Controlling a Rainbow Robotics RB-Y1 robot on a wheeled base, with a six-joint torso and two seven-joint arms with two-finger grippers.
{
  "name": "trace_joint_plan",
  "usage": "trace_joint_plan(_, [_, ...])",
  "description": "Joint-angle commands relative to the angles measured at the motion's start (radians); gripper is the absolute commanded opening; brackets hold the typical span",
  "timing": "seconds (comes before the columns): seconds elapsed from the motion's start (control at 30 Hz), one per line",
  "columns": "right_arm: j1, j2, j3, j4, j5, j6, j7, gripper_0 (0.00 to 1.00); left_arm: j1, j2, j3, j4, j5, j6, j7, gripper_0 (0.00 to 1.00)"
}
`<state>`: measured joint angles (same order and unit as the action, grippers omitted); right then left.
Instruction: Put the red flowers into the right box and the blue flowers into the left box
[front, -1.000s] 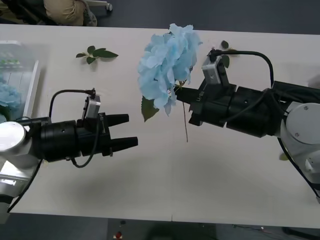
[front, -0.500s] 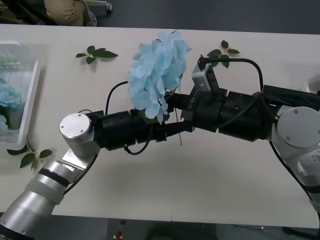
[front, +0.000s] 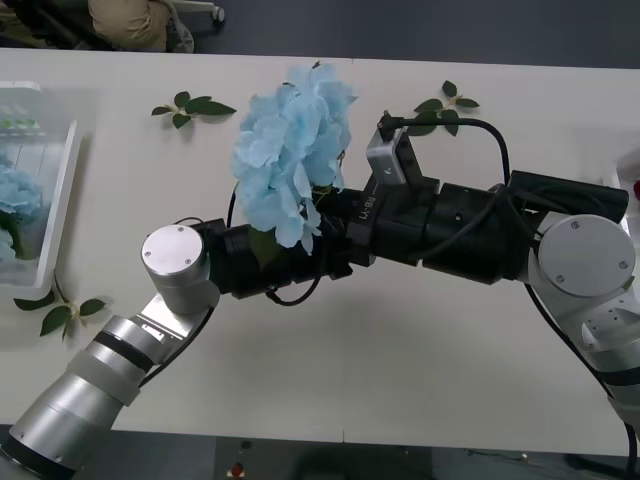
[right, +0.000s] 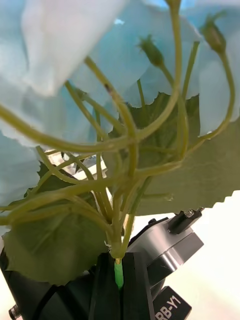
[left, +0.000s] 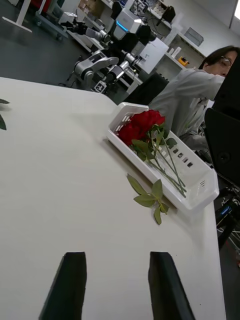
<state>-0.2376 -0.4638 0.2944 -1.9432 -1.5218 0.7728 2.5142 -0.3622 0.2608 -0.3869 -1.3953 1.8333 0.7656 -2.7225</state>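
A blue flower (front: 290, 150), a fluffy pale-blue head with green leaves, hangs above the table's middle. My right gripper (front: 328, 208) is shut on it. In the right wrist view its black fingers (right: 107, 285) pinch the green stem end (right: 118, 274) below the bloom. My left gripper (front: 338, 262) reaches in from the left, just under the flower and against the right gripper. In the left wrist view the left gripper (left: 117, 260) stands open with nothing between its fingers. Red flowers (left: 140, 126) lie in the right box (left: 200, 186). Another blue flower (front: 14, 195) lies in the left box (front: 66, 170).
Green leaf sprigs lie on the table: one at the back left (front: 192, 107), one at the back behind the right arm (front: 442, 106), one by the left box (front: 58, 310). Another sprig (left: 150, 196) lies beside the right box.
My right gripper has carried the blue flower leftward. My left arm has swung in from the left until its gripper sits under the flower by the right gripper.
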Motion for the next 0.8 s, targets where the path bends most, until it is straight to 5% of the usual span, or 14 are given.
trace_joint_plan(0.03, [-0.019, -0.002, -0.004, -0.036, 0.002, -0.006, 0.037, 0.00, -0.021, -0.002, -0.001, -0.005, 0.012, 0.000, 0.017, 0.00])
trace_joint_plan(0.23, [-0.017, -0.009, -0.004, -0.034, 0.002, -0.007, 0.034, 0.00, -0.021, 0.006, -0.001, -0.007, 0.018, 0.000, 0.017, 0.00])
trace_joint_plan(0.4, [-0.019, -0.015, -0.006, -0.034, 0.011, -0.020, 0.032, 0.61, -0.021, 0.015, -0.001, -0.007, 0.040, 0.001, 0.017, 0.00])
trace_joint_plan(0.5, [-0.017, -0.018, -0.008, -0.036, 0.029, -0.032, 0.037, 0.81, -0.021, 0.020, -0.001, -0.007, 0.049, 0.003, 0.017, 0.00])
trace_joint_plan(0.8, [-0.019, -0.033, -0.026, -0.036, 0.025, -0.033, 0.038, 0.98, -0.007, 0.066, -0.001, -0.005, 0.060, 0.004, 0.017, 0.00])
